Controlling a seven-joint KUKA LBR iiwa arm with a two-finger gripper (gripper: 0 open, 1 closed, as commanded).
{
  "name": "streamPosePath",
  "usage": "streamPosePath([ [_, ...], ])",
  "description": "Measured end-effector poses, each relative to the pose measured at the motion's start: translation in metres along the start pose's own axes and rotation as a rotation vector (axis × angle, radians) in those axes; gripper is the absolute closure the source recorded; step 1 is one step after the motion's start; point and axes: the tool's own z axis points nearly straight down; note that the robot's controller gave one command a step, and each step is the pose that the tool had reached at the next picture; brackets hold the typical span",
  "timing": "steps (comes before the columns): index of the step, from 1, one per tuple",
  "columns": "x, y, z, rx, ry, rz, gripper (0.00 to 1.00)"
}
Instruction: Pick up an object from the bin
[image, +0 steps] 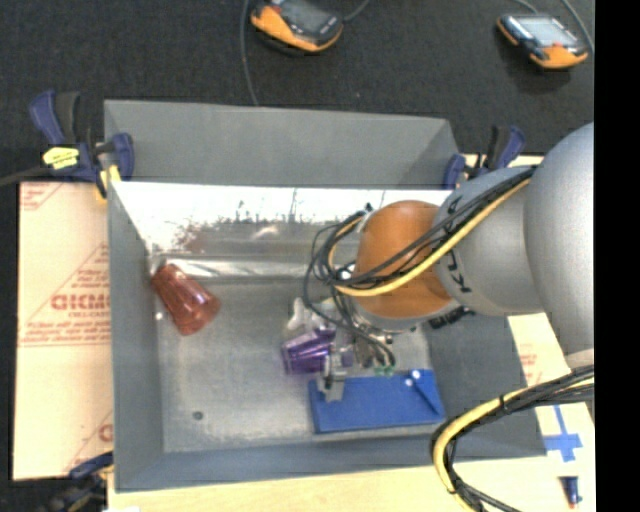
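Note:
My gripper (340, 372) reaches down near the middle of the bin's front half, under the orange cover. Its tips sit at the upper left corner of a flat blue rectangular piece (375, 402) lying by the front wall. A purple cylindrical thing (305, 350) lies just left of the fingers, touching or nearly touching them. A small pale crumpled thing (302, 316) lies just behind the purple one. Whether anything is between the fingers is hidden.
A reddish-brown translucent cup (183, 297) lies on its side at the bin's left, near the back wall. The left front floor of the bin is bare grey metal. The arm and its cables cover the bin's right part.

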Motion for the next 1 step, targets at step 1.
streamPosePath([
  [1,0.0000,0.0000,0.0000,0.000,0.000,0.001,1.00],
])
